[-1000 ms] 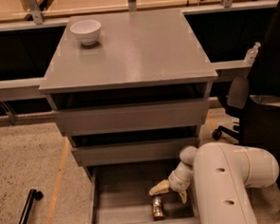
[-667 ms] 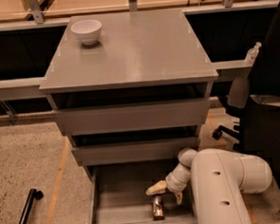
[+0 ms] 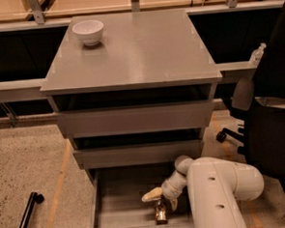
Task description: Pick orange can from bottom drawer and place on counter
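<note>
Orange can (image 3: 160, 213) lies on its side on the floor of the bottom drawer (image 3: 116, 207), close to the drawer's front wall and right of centre. It is in the same spot as a second ago, neither shifted nor lifted.

The change is in the arm. The big white arm (image 3: 220, 193) has swung in from the right over the last second, and its bulk now covers more of the drawer's right side. The gripper (image 3: 159, 201) has been carried a little left and lower with it. It now hangs just above the can, inside the pulled-out drawer. The jaws look spread wide: one pale finger (image 3: 150, 196) reaches out to the left, the other sits just right of the can's top. Nothing is held. I cannot tell whether either finger touches the can's rim.

Reading: this looks like the tail of the approach, lining up on the can, with the pick not yet made. The next move would want a short drop so the jaws straddle the can's body, then a close. The can sits near the front wall, so room there is tight, and a sideways nudge could roll it.

Destination: the tabletop (image 3: 134, 53), the grey counter over the stacked drawers, well above the can. A white bowl (image 3: 88, 31) sits at its back left corner. A dark office chair (image 3: 274, 127) stands to the right of the arm.
</note>
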Robot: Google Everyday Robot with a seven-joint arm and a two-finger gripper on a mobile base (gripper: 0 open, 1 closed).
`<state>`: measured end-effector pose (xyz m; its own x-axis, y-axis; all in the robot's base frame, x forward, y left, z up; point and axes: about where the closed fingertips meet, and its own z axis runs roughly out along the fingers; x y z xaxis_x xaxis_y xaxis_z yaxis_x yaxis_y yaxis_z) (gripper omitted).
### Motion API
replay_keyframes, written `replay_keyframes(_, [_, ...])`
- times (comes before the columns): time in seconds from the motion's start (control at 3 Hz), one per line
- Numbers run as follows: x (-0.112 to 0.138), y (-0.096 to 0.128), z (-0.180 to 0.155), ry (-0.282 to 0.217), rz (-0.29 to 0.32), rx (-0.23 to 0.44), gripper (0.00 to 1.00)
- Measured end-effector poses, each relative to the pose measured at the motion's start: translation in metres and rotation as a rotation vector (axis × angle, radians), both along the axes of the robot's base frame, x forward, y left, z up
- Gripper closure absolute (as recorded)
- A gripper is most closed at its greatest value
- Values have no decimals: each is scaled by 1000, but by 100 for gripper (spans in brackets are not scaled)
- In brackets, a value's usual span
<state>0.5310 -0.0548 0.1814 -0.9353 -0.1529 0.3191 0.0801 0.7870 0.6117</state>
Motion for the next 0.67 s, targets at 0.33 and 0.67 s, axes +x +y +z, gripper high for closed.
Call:
replay_keyframes(0.33, [-3,17,-20,13,13,-6,0])
replay_keyframes(0.67, [-3,18,-47,41,-1,-77,0])
